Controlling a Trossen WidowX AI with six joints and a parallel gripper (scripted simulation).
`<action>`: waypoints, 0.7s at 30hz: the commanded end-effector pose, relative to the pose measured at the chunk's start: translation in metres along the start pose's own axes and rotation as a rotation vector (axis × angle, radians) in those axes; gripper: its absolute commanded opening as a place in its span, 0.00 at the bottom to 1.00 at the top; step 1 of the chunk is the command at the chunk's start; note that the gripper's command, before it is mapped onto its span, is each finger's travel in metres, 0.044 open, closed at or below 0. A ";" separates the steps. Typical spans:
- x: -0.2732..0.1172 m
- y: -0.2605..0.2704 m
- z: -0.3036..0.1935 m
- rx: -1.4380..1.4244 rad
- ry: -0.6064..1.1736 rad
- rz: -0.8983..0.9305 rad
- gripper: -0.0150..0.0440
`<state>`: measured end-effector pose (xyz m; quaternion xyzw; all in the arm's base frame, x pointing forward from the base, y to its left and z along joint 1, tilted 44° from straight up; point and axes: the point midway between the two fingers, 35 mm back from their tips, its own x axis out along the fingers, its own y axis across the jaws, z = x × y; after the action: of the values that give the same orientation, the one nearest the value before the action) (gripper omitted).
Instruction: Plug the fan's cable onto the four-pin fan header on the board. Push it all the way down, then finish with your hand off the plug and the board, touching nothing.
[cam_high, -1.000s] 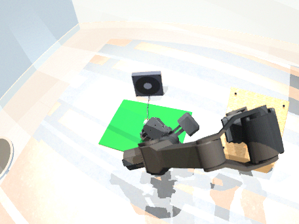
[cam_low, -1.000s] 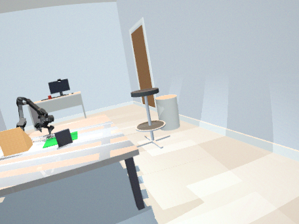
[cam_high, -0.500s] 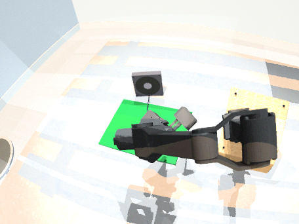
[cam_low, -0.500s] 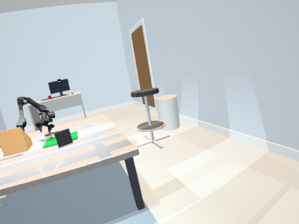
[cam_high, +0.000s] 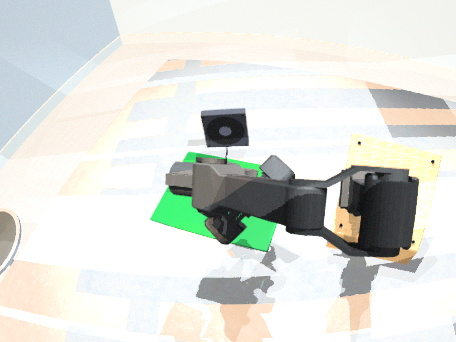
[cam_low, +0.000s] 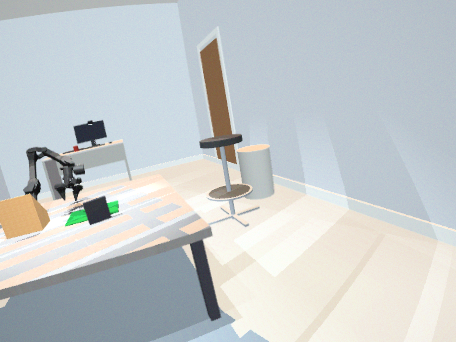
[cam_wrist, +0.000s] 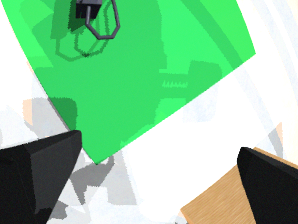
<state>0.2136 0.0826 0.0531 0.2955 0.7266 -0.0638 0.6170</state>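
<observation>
The black fan (cam_high: 225, 127) (cam_low: 97, 210) stands at the back edge of the green board (cam_high: 175, 212) (cam_low: 77, 218) (cam_wrist: 125, 100). Its thin cable (cam_high: 227, 151) runs down toward the board and goes out of sight behind the arm. The dark plug (cam_wrist: 84, 8) is at the top edge of the wrist view, partly cut off, with a cable loop (cam_wrist: 118, 26) beside it. My gripper (cam_low: 70, 199) (cam_wrist: 162, 148) is wide open and empty, above the board, with the plug away from its fingertips. The four-pin header is hidden by the arm in the top view and not visible in the wrist view.
A wooden block (cam_high: 427, 175) (cam_low: 22, 216) (cam_wrist: 215, 200) with small dark holes lies beside the board, partly under the arm in the top view. A stool (cam_low: 221, 141) and a round bin (cam_low: 257, 172) stand beyond the table. A desk with a monitor (cam_low: 90, 132) is behind.
</observation>
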 end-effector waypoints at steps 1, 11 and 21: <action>-0.005 0.003 0.001 -0.021 0.039 0.056 1.00; -0.026 0.010 0.008 -0.068 0.099 0.232 1.00; -0.042 0.013 0.014 -0.092 0.105 0.351 1.00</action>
<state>0.2353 0.0714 0.0931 0.3938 0.6958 0.0951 0.5931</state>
